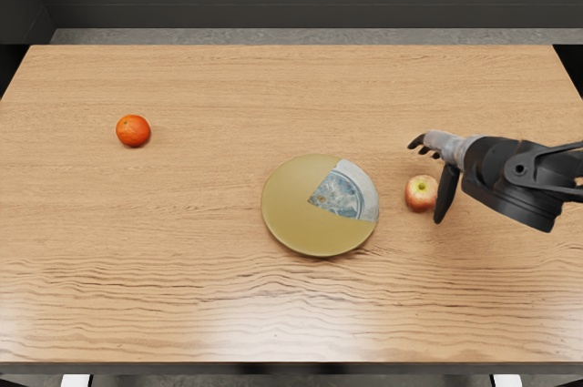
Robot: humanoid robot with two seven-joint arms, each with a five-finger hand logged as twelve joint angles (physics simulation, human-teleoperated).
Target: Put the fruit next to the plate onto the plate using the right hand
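From the head view, looking down at a slant on the wooden surface, the only arm showing comes in from the right edge. Its right hand hangs just beside the apple, to the fruit's right and slightly behind it. The fingers are apart and hold nothing: several reach leftward above the apple, and the thumb points down close to its right side. I can't tell whether the thumb touches the skin. That spread looks to me like a hand set up to close around the fruit from the side away from the plate, which would leave the way to the plate clear. The apple sits on the surface just off the plate's right rim, not on it, so I take it for the fruit meant and the grasp as not yet made. The orange lies well apart at the far left, too distant to count as beside the plate. The plate is olive-yellow with a bluish patterned wedge on its right side. I see no brand, label or readable writing anywhere.
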